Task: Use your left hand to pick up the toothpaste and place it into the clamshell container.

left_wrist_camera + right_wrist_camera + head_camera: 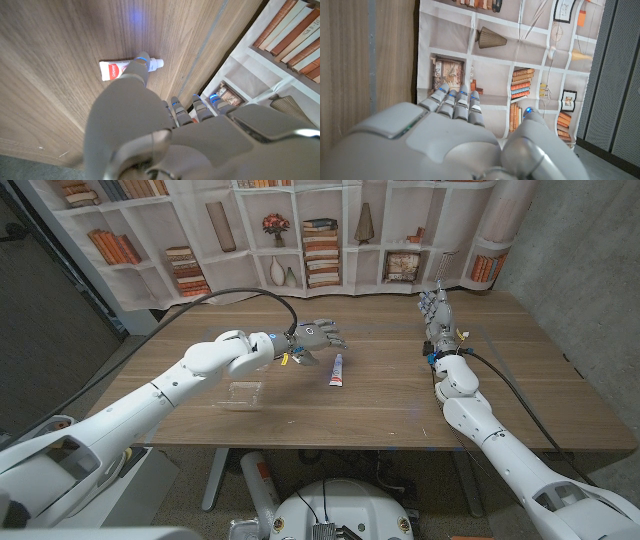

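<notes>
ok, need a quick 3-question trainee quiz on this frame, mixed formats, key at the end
1. True or false: the left hand already grips the toothpaste.
2. Multiple choice: in the head view, where does the clamshell container sit?
A. beside the right hand
B. under the left forearm, on the robot's left of the toothpaste
C. at the table's far edge, by the backdrop
3. Fill in: the right hand holds ____.

Key
1. False. Its fingers are spread above the table, close to the tube but not around it.
2. B
3. Nothing; it is held level, fingers forward, near the table's far right side.
</notes>
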Controlling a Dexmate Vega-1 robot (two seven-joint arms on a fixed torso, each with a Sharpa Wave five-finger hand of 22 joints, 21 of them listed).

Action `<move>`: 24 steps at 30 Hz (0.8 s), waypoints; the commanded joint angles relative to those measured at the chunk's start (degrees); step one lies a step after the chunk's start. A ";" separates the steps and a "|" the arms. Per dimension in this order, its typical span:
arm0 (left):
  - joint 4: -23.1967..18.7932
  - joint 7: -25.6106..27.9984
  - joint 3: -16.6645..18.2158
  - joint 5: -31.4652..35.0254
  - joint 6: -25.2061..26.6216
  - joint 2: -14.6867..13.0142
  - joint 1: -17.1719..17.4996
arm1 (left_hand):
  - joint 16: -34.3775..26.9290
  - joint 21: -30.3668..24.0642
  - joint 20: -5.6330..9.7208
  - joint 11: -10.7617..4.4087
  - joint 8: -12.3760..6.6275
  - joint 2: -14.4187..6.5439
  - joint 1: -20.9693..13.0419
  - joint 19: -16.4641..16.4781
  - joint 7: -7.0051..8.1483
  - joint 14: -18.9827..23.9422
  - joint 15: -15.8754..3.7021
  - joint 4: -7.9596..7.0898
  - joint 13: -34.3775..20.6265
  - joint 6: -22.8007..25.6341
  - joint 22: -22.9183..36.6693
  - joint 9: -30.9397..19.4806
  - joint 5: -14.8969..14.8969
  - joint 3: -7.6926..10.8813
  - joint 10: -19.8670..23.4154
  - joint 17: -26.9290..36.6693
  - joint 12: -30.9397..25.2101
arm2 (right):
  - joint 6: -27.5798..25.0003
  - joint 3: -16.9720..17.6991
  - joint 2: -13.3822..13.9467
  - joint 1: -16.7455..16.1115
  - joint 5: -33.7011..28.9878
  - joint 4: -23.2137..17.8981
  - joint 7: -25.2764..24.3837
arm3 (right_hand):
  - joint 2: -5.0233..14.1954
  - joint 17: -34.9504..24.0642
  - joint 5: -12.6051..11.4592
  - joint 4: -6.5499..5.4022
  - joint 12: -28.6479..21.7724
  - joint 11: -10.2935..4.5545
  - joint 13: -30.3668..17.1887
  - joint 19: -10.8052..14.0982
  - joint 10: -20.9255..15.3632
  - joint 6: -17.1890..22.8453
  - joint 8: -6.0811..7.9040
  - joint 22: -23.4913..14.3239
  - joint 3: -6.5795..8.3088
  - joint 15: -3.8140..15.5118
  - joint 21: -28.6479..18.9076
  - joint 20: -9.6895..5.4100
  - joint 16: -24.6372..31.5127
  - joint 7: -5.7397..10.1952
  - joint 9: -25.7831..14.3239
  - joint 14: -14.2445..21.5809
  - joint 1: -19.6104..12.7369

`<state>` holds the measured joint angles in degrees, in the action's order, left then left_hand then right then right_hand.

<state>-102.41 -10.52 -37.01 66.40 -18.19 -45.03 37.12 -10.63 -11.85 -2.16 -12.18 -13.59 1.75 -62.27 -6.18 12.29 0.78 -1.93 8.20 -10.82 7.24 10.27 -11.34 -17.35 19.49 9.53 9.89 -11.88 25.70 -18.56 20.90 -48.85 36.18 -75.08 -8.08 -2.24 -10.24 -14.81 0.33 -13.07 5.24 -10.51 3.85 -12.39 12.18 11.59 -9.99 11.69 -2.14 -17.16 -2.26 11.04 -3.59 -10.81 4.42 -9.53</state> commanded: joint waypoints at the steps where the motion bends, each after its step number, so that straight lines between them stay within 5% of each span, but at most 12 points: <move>1: 0.83 0.13 -0.76 0.62 -0.64 0.81 -0.52 | -0.32 -0.03 -0.07 -0.20 -0.62 -0.11 -0.96 0.22 0.24 0.66 -6.34 -0.02 -0.12 1.24 0.24 -0.12 0.37 -0.36 1.11 0.00 -0.35 | 0.49 0.18 -0.33 0.08 0.37 0.69 0.37 | 0.55 -0.19 0.14 0.03 0.31 -0.17 -0.17 0.60 -0.52 0.53 -0.13 -0.34 -0.17 -0.02 0.22 -0.41 -0.12 0.06 -0.12 0.54 -0.01; 16: 3.92 2.51 -2.33 1.13 -2.75 2.10 -1.36 | -0.52 -0.07 0.10 -0.25 -1.49 -0.48 -2.19 0.58 0.31 2.60 -7.08 -0.16 -0.17 4.83 0.25 -0.17 1.16 -1.15 4.89 -0.03 -0.71 | 0.72 0.49 -0.35 0.14 0.71 1.12 0.60 | 0.60 -0.20 0.15 0.10 0.30 -0.12 -0.18 0.85 -0.67 0.69 -0.09 -0.36 -0.26 -0.08 0.44 -0.46 -0.13 0.11 -0.13 0.64 -0.01; 24: 2.95 -4.16 -3.01 1.46 -2.25 3.01 -2.95 | -0.49 -0.09 0.22 -0.28 -2.02 -0.64 -2.63 0.83 0.33 3.47 -7.37 -0.29 -0.18 6.92 0.25 -0.18 1.52 -1.60 6.67 -0.02 -0.76 | 0.86 0.54 -0.58 0.27 0.88 1.67 0.73 | 0.61 -0.21 0.16 0.12 0.33 -0.24 -0.19 0.90 -0.67 0.71 -0.10 -0.37 -0.33 -0.09 0.63 -0.46 -0.14 0.14 -0.13 0.69 0.03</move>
<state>-99.42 -9.76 -39.09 67.27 -20.31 -43.00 35.68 -10.62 -11.86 -2.17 -12.40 -15.07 1.19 -64.28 -5.71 12.61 3.53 -2.05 7.92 -10.81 13.23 10.26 -11.33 -16.07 18.37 15.47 9.89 -12.14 26.29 -18.14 20.59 -48.77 36.79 -74.06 -7.60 -2.24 -10.24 -14.81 0.48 -13.07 5.12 -10.51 4.46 -12.50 12.50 11.59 -10.28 11.54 -2.36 -16.72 -2.05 11.04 -3.27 -10.80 4.64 -9.53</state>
